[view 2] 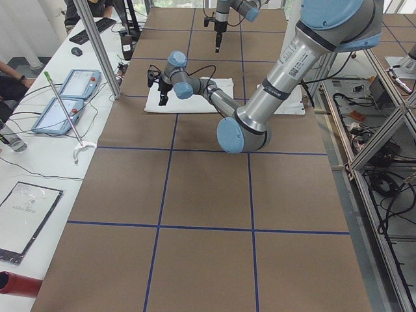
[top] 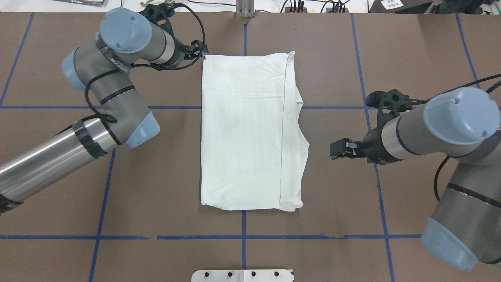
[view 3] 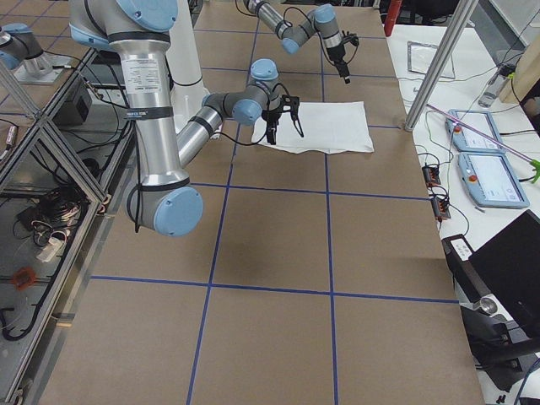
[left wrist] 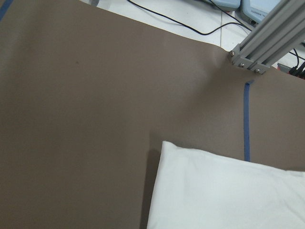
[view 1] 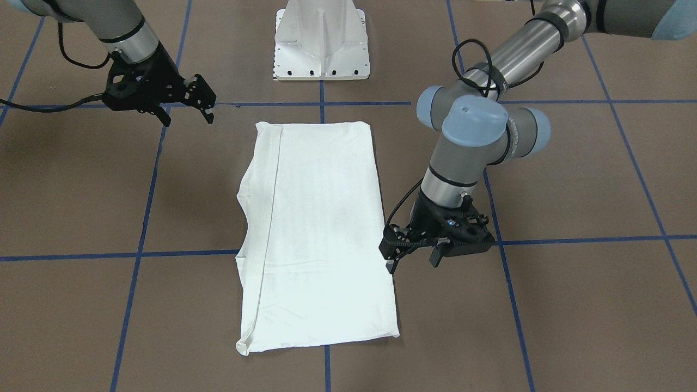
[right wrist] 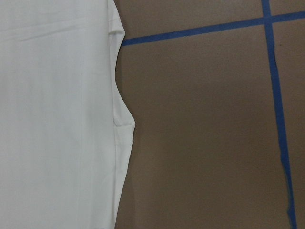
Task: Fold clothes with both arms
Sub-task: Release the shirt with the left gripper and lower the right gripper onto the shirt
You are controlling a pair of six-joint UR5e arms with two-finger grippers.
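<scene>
Shirt: the white shirt point(view 1: 321, 228) lies folded in a long strip at the middle of the table point(view 1: 572, 305).
Left gripper point(view 1: 412, 261): jaws spread wide, empty, near the shirt's far left corner.
Right gripper point(view 1: 187, 114): jaws apart, empty, clear of the right edge.
Risk: a pinch that catches only the top layer would likely drag the fold apart.

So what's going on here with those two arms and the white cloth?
A two-armed robot is folding a white shirt. It lies flat on the brown table, already folded into a long rectangle, with a narrower layer showing along one long side. Nothing holds it right now: the left gripper hovers open beside one long edge, and the right gripper, also open, sits off the opposite side, clear of the cloth.
</scene>
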